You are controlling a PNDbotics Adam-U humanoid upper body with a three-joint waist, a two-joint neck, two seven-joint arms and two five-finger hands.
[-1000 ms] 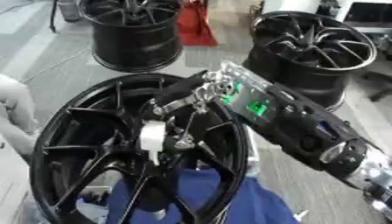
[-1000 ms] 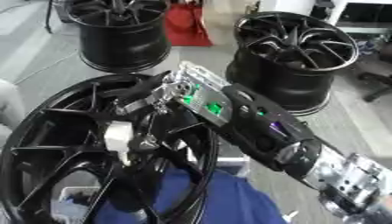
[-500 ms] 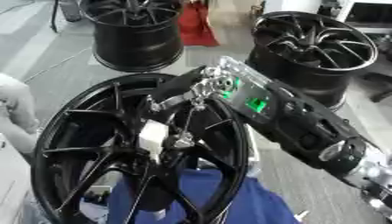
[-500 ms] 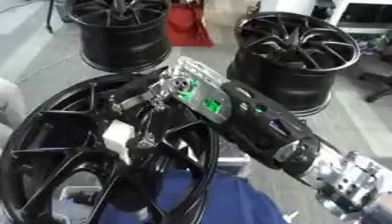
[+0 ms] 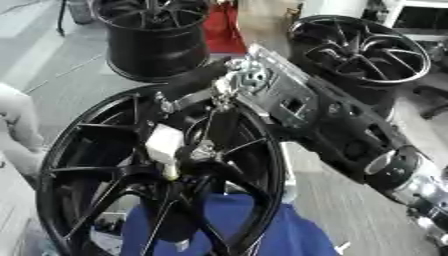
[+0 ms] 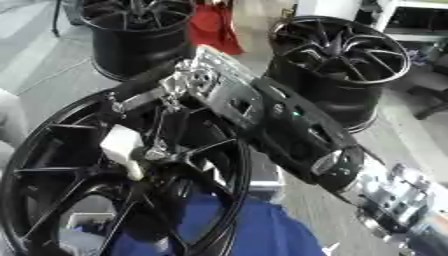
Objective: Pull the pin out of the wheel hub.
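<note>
— What colours are in front of you?
— A glossy black wheel hub [image 5: 131, 175], with a white pin [image 5: 163, 145] at its centre. My right hand [image 5: 206, 107] is black and silver.
— And below?
— Blue cloth [image 5: 236, 225]; far off, something red [image 5: 226, 30].

Wheel hub [image 5: 105, 170]: glossy black metal. Pin [image 5: 164, 146]: smooth white plastic, as seen. Right hand [image 5: 223, 100]: matt black, bare silver metal plates. Cloth [image 5: 262, 230]: blue fabric.

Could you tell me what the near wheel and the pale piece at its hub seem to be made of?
The wheel looks like cast metal with a glossy black coat: its thin spokes catch highlights. The pale piece at the hub looks like matte white plastic, though that is uncertain. The right hand reaches to it.
</note>
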